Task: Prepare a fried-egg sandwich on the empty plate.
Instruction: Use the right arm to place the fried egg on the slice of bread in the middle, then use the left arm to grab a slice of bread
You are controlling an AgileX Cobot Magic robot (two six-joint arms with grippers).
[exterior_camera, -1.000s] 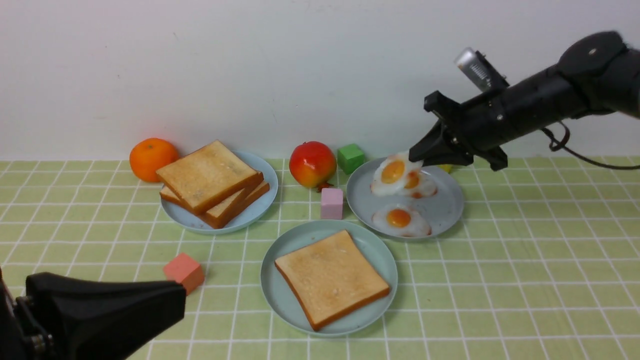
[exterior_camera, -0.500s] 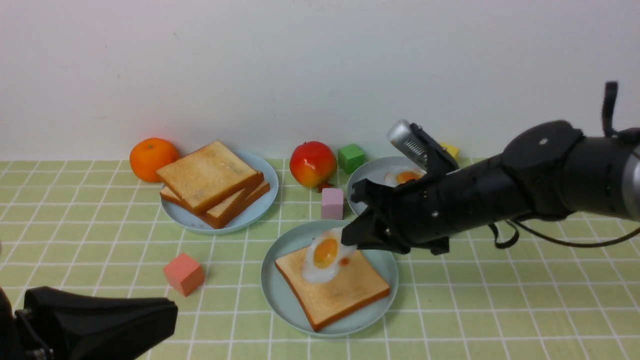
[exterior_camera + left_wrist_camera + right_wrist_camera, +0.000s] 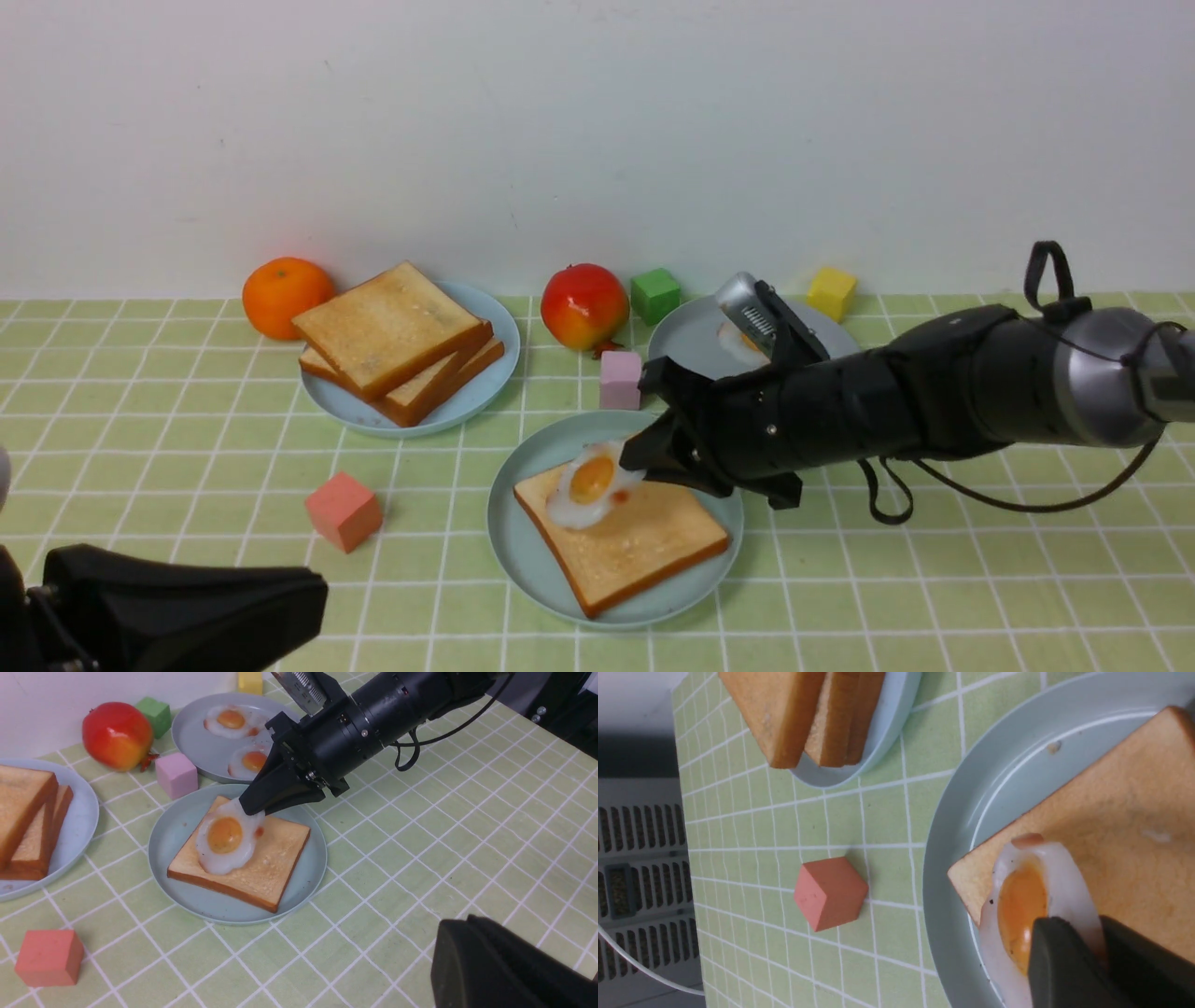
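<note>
Front view shows the right gripper (image 3: pixel 637 457) pinching a glossy, orange-yolked fried egg (image 3: pixel 588 487) on golden toast (image 3: pixel 649 546); left gripper (image 3: pixel 308 593) clenched

So the right gripper (image 3: pixel 637 457) has the fried egg (image 3: pixel 586 485) by its edge between the jaws. The egg lies a bit tilted on the toast slice (image 3: pixel 635 541) on the teal plate (image 3: pixel 518 551). Further back there's a toast stack (image 3: pixel 392 336), an orange (image 3: pixel 285 297) and a pink block (image 3: pixel 620 378).

Bright, even light; left pincer (image 3: pixel 455 956) seemingly unfocused.
</note>
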